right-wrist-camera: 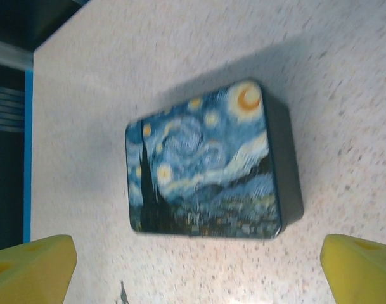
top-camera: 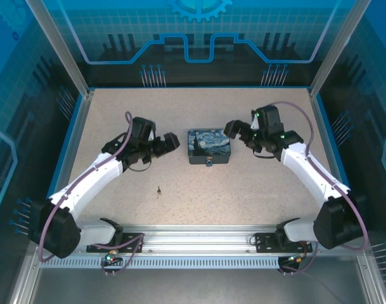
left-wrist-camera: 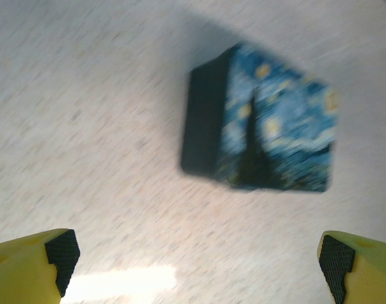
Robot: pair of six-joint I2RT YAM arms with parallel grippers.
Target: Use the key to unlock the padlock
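The left tool [top-camera: 169, 143] and the right tool [top-camera: 238, 134] both gape wide and hold nothing, with the painted tin [top-camera: 209, 144] on the table [top-camera: 256, 190] between them. The small padlock [top-camera: 209, 163] sits against the tin's near wall. The key [top-camera: 158, 190] lies back from the left tool, toward the arm bases

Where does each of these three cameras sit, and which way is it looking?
Top external: above and behind, looking down on the table; both arms show, with left gripper and right gripper.
Left wrist: on the left arm, facing the painted tin past its yellow fingers.
Right wrist: on the right arm, facing the tin's lid between its yellow fingers.
Shared: all three see the tin.
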